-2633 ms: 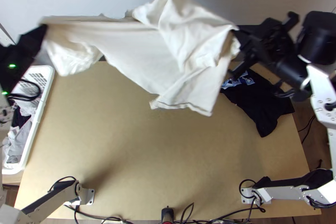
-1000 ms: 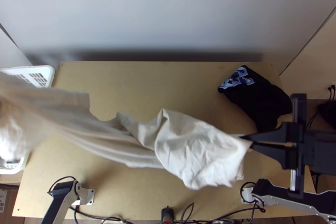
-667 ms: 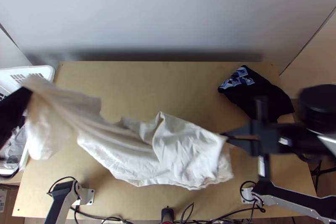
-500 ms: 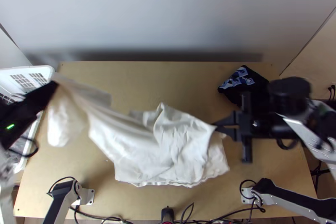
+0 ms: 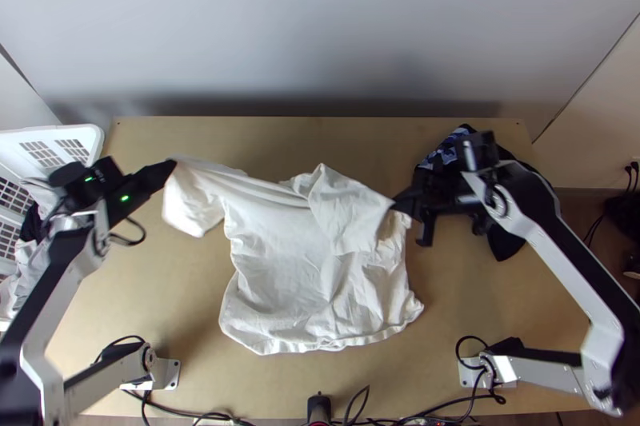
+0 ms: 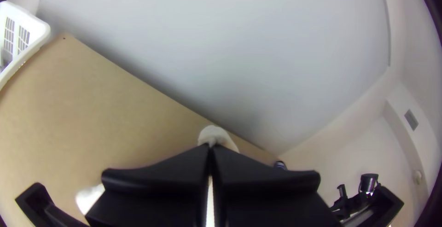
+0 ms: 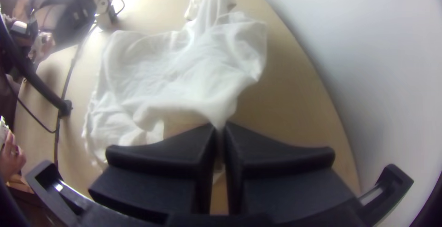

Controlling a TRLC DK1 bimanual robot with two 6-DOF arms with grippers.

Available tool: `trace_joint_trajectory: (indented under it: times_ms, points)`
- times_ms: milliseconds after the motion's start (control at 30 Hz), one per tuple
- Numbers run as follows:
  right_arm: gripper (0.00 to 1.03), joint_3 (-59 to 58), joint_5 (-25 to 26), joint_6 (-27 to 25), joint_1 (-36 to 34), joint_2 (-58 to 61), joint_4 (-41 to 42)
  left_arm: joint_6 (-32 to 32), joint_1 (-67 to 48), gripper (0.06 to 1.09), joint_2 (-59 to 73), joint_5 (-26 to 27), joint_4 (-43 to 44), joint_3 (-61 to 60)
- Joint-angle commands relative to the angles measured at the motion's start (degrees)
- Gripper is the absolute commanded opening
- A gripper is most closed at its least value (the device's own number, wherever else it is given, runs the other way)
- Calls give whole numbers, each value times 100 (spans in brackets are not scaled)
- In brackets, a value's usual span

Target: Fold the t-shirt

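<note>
the white t-shirt is pinched at its far side by the tightly closed left pincer and right pincer, its near part spread on the desk.

Passage: bare table strip, far side, between t-shirt and wall. Side gaps: near left, t-shirt to left arm; near right, t-shirt to right arm. Obstructions: t-shirt across middle; black garment, far right; basket, left; cables, near edge.
</note>
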Motion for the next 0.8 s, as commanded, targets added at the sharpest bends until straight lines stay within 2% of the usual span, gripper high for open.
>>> trace_joint_trajectory:
  times_ms: [0,200,233,300,333,367,400,500,600,667,767]
  points:
    - [3,-136,334,498,-286,966,1365,258,-355,9,1861,-896,1032,194]
    - [5,259,1037,1025,-242,1660,2323,293,-662,9,2854,-1098,1155,853]
    - [21,338,1204,1113,-233,1774,2446,293,-733,9,2924,-1115,1155,897]
    - [69,611,1600,1474,-216,2064,2517,293,-838,9,3012,-1124,1173,941]
    - [85,725,1731,1658,-216,2135,2517,293,-882,9,3029,-1124,1182,941]
    - [94,778,1828,1737,-216,2135,2508,293,-926,9,3038,-1124,1182,941]
    - [98,795,1890,1737,-216,2056,2490,293,-952,9,3047,-1124,1182,924]
    - [98,857,2074,1693,-146,1642,2200,284,-996,9,2950,-1124,1182,871]
    - [98,1252,2021,1535,101,1484,820,276,-1005,9,2819,-1107,1173,827]
    - [98,1384,1811,1333,408,1388,-138,276,-1032,9,2757,-1107,1155,818]
    - [97,1129,1793,788,1041,1062,-1078,267,-1093,9,2678,-1098,1138,827]
